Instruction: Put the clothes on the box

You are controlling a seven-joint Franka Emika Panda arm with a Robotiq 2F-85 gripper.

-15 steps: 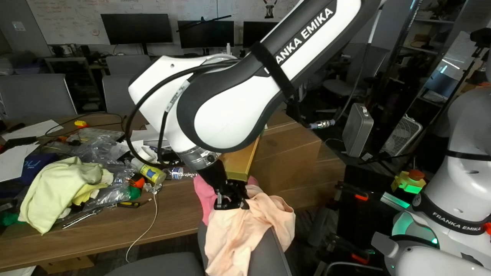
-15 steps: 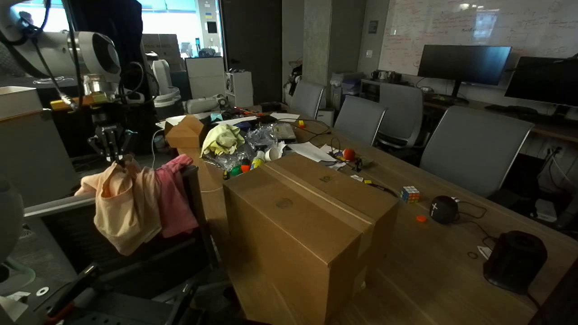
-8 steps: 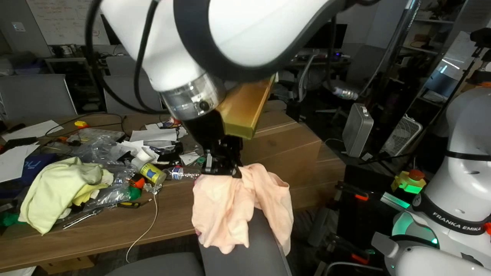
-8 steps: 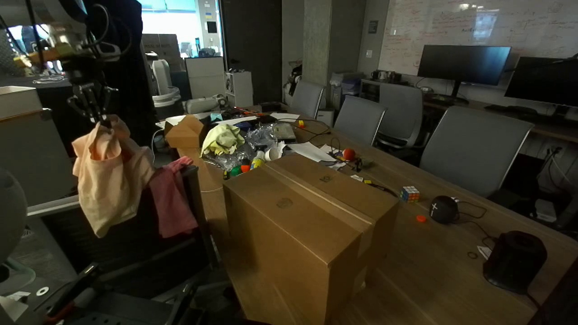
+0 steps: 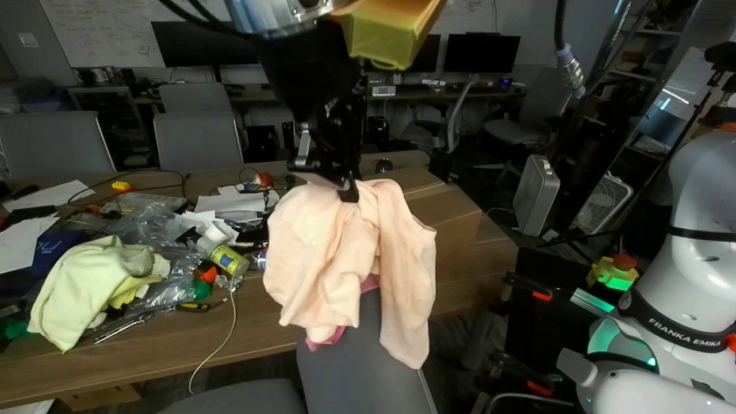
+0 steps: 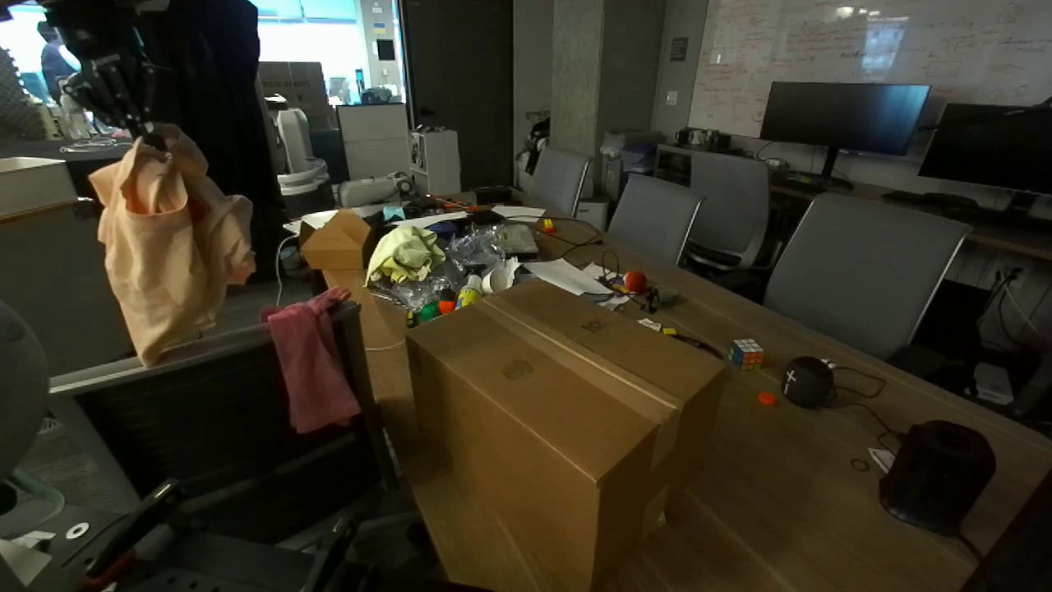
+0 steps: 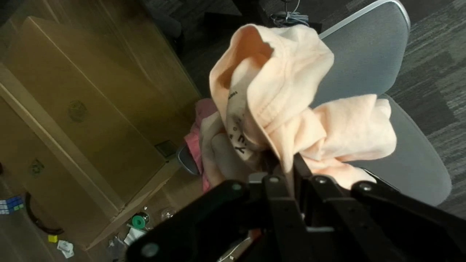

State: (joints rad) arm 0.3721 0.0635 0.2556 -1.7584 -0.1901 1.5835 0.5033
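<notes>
Gripper (image 6: 149, 136) holds peach garment (image 6: 160, 247) abv chair back (image 6: 189, 411) (pink garment (image 6: 311, 366) draped), nr box (image 6: 567, 395).

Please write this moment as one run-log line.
tool: shut on peach cloth | peach cloth: hanging, not yet on box | pink cloth: over chair back | box: on table

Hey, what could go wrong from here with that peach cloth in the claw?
The claw pinches one gathered bit of the peach cloth, so it might slip. The cloth's dangling end overlaps the chair back in an exterior view and could snag. The pink cloth draped there may get dragged toward the box.
</notes>
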